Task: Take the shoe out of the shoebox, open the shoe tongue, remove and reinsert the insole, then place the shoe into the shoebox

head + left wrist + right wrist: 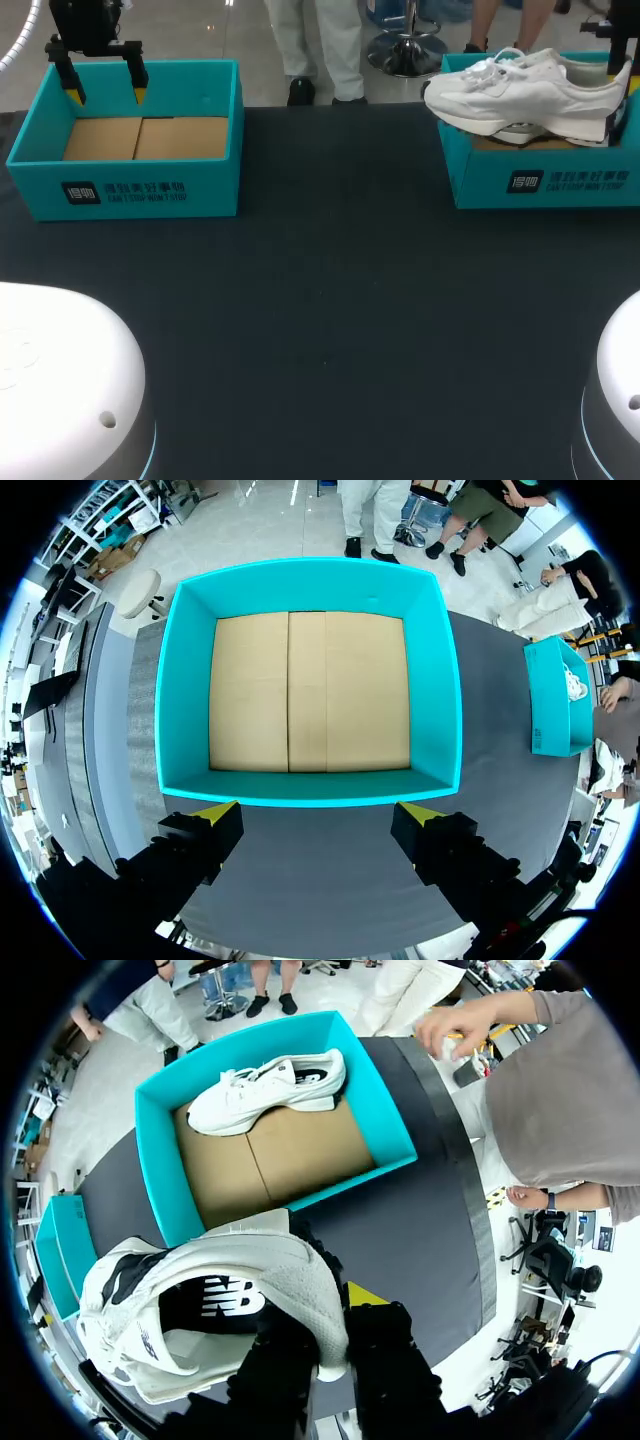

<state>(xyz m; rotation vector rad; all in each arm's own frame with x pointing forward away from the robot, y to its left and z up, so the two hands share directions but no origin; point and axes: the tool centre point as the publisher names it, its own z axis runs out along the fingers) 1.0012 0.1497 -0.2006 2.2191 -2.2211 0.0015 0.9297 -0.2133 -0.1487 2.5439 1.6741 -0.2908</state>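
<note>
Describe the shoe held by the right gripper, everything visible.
The shoe is a white low-top sneaker with white laces, a fabric-looking upper, a thick pale sole and a dark interior. The right gripper is shut on its heel end, holding it roughly level, sole down, above the teal shoebox at the table's right, with its toe toward the table's middle. A second white shoe lies in the box below it.

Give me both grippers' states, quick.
Left gripper: open, holding nothing.
Right gripper: shut on the white shoe.
</note>
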